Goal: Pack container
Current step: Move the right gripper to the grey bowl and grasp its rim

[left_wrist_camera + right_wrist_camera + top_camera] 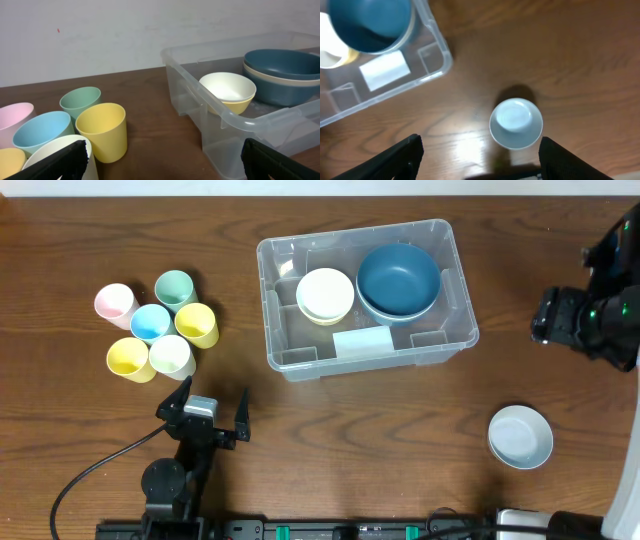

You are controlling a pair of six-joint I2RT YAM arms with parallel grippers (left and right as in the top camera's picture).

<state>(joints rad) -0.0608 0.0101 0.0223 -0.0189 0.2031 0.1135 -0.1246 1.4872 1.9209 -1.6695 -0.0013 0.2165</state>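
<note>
The clear plastic container (366, 352) with a white label sits at the table's upper middle; it also shows in the left wrist view (235, 120) and the right wrist view (427, 55). It holds stacked dark blue bowls (399, 280) and a cream bowl (325, 294). A pale blue bowl (520, 436) stands on the table at lower right, also in the right wrist view (516, 123). My left gripper (210, 415) is open and empty below the cups. My right gripper (480, 160) is open and empty, high above the pale blue bowl.
Several pastel cups (160, 325) stand grouped at the left; the yellow cup (101, 131) and a white cup (57, 152) are close to my left fingers. The right arm (595, 315) is at the table's right edge.
</note>
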